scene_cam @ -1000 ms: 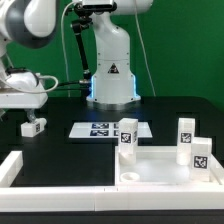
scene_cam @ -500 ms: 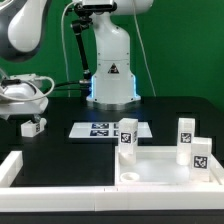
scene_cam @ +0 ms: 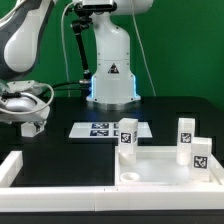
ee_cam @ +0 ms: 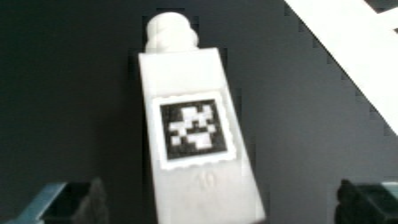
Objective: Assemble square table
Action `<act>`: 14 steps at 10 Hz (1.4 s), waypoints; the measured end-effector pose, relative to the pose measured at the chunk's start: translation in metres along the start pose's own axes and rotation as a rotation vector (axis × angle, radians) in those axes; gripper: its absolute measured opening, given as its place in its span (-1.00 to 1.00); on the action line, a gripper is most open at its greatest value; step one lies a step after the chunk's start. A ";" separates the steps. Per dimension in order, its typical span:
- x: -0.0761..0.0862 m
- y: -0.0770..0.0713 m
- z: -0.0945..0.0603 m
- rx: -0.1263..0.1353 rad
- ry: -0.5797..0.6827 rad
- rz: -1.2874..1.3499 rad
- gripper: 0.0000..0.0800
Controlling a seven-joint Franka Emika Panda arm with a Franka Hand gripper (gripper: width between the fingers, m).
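The square tabletop (scene_cam: pixel 165 168) lies flat in the lower right of the exterior view, pushed into the corner of the low white border bars (scene_cam: pixel 60 196) that run along the bottom edge and turn up at the lower left. Three white legs stand upright on it, each with a black-and-white tag: one leg (scene_cam: pixel 127 134) at its back left, a second leg (scene_cam: pixel 186 137) at its back right, and a third leg (scene_cam: pixel 199 156) just in front of that one. A fourth leg (scene_cam: pixel 31 127) lies on the black table (scene_cam: pixel 60 150) at the left edge of the frame, well apart from the tabletop. The gripper (scene_cam: pixel 27 118) hangs directly above it; in the wrist view this fourth leg (ee_cam: pixel 192 125) fills the middle of the picture, tag up, with a rounded peg at one end, and two dark fingertips (ee_cam: pixel 57 201) show at the lower corners, spread wide on either side of the leg and not touching it. One marker board (scene_cam: pixel 100 129) lies flat between the lying leg and the tabletop, in front of the white robot base (scene_cam: pixel 110 60).
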State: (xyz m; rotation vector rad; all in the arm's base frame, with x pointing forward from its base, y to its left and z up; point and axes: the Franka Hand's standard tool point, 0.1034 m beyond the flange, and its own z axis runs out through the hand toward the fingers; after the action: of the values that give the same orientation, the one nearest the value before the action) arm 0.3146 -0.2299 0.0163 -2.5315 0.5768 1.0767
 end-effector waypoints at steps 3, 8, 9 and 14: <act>-0.007 0.007 0.016 0.041 -0.117 0.027 0.62; -0.007 0.006 0.016 0.040 -0.118 0.026 -0.29; -0.007 0.006 0.016 0.040 -0.118 0.026 -0.29; -0.008 0.002 0.012 0.039 -0.121 0.020 -0.29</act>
State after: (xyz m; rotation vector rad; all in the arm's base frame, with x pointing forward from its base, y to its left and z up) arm 0.3013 -0.2241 0.0145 -2.4124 0.5857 1.2049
